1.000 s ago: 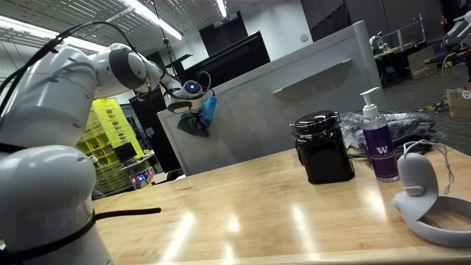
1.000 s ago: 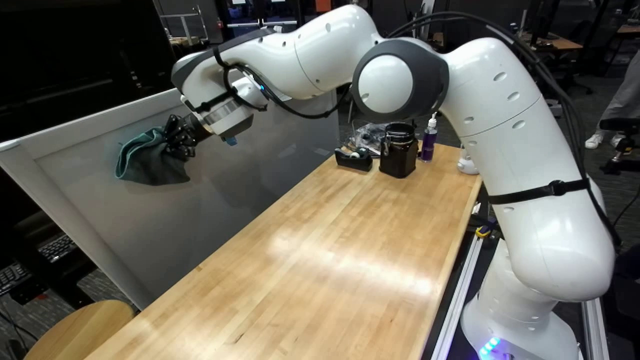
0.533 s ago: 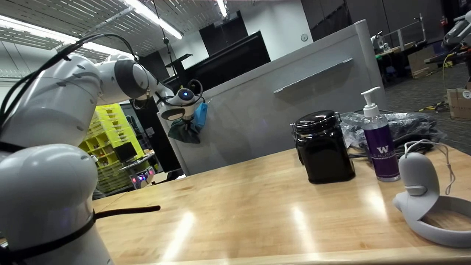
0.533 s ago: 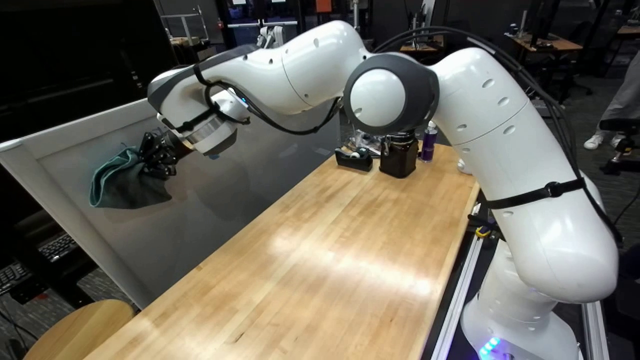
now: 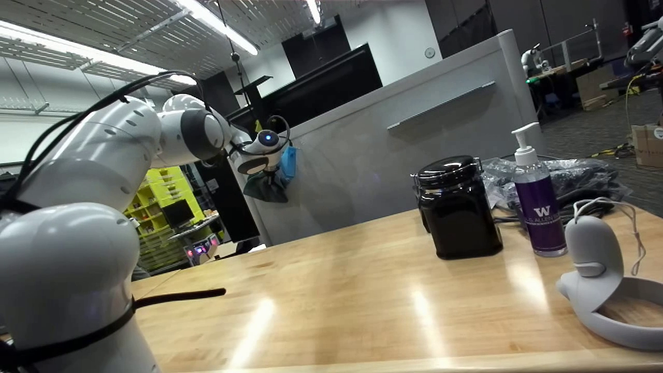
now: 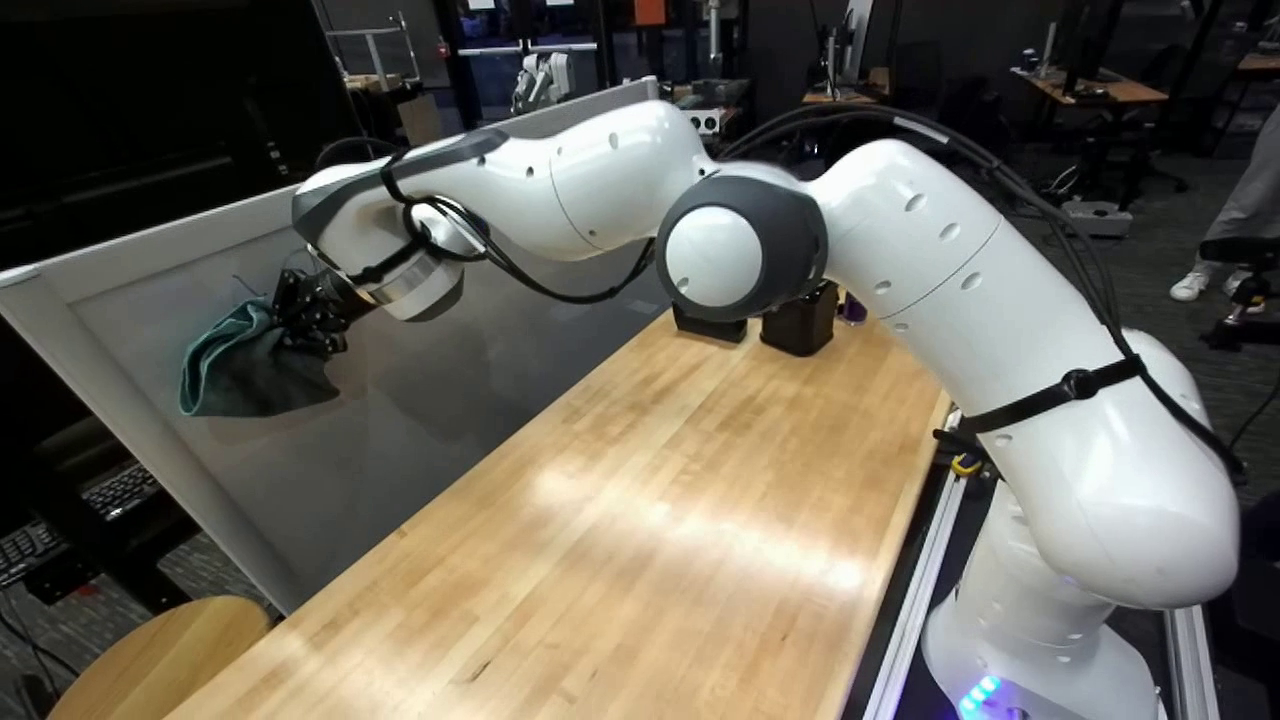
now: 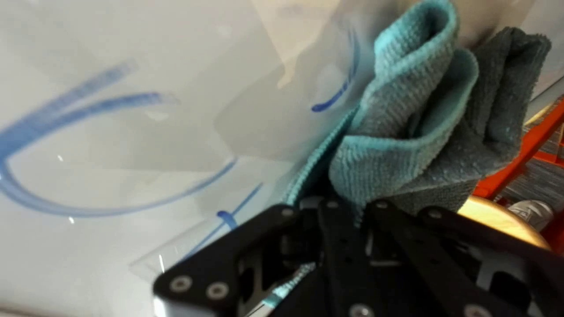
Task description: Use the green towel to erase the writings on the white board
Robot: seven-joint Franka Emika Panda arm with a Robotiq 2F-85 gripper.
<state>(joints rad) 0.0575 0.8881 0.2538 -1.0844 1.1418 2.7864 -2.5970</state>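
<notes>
Blue writing (image 7: 33,125), broken in places, is left on the white board (image 6: 430,400); erasing looks partly done. The hand (image 7: 341,207) pinches the green towel (image 7: 383,167) close to the white board, contact unclear.

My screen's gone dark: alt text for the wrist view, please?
The hand holds a bunched green towel beside blue strokes on the whiteboard; whether it touches is unclear. Red bars and a round wooden surface show at right.

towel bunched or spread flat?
Bunched: in the wrist view the towel loops over itself in folds, pinched in the end effector.
</notes>
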